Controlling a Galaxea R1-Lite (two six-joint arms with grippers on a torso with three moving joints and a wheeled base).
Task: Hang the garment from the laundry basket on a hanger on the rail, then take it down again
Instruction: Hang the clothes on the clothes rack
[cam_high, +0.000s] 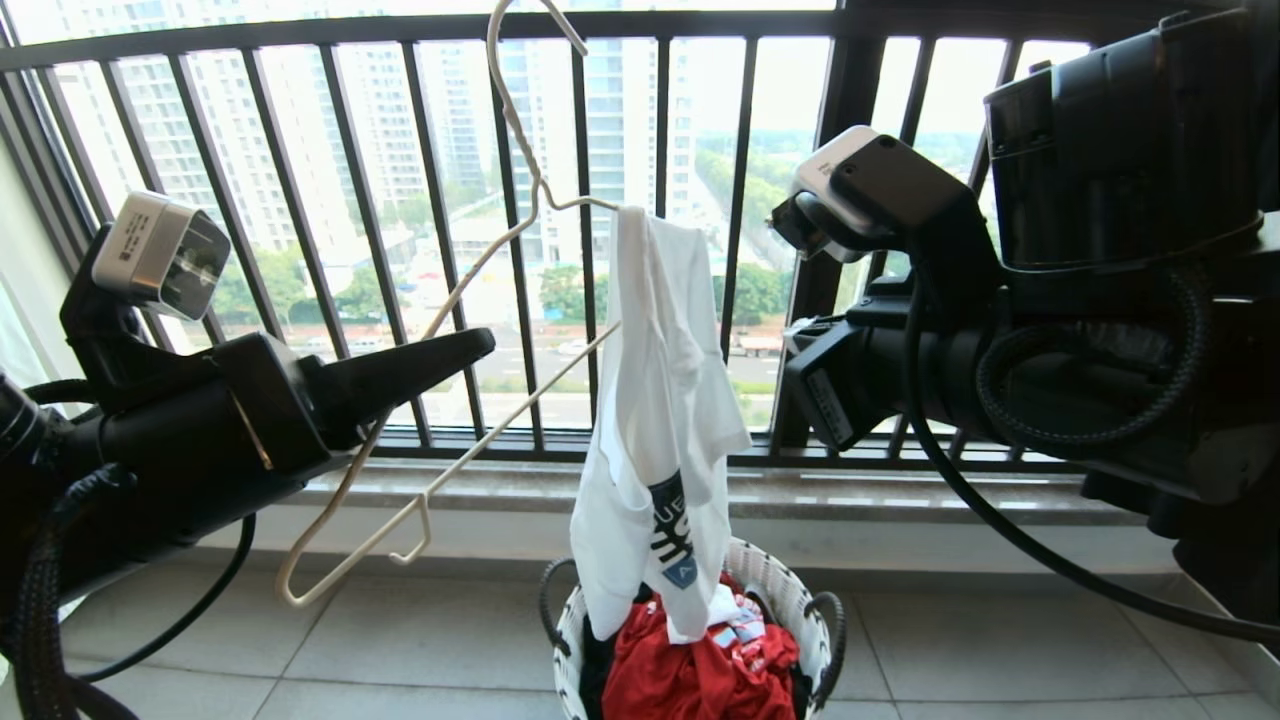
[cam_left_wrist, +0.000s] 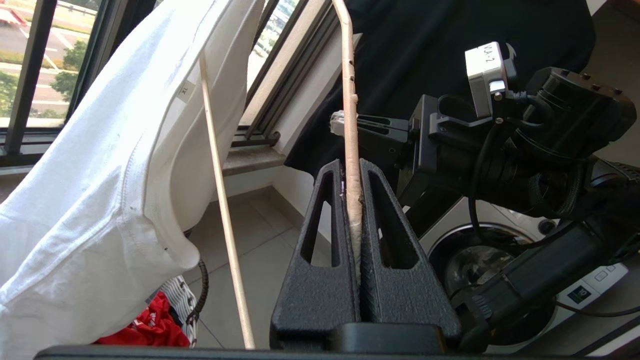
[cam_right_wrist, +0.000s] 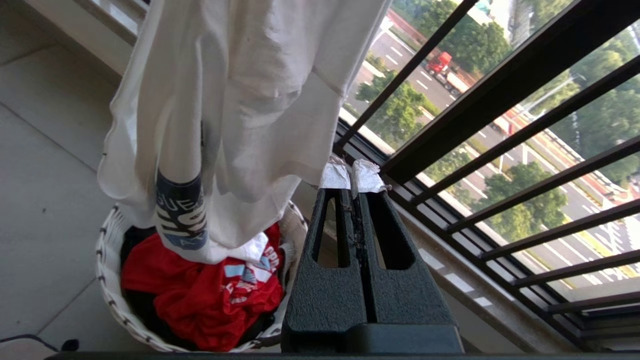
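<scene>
My left gripper (cam_high: 478, 345) is shut on one sloping arm of the cream wire hanger (cam_high: 520, 395), which it holds tilted in front of the window. In the left wrist view the wire (cam_left_wrist: 350, 100) runs straight between the closed fingers of the left gripper (cam_left_wrist: 351, 165). The white garment (cam_high: 650, 400) drapes from the hanger's other end, its blue emblem low. It hangs into the white woven laundry basket (cam_high: 790, 590). My right gripper (cam_high: 800, 330) is just right of the cloth, shut and empty (cam_right_wrist: 352, 175), clear of the garment (cam_right_wrist: 240, 100). The rail is out of view.
Red clothing (cam_right_wrist: 200, 295) and something dark fill the basket (cam_right_wrist: 107, 250). The black barred window railing (cam_high: 400, 200) and a stone sill (cam_high: 900, 500) lie right behind the hanger. A washing machine door (cam_left_wrist: 475, 265) shows behind my right arm. Grey floor tiles surround the basket.
</scene>
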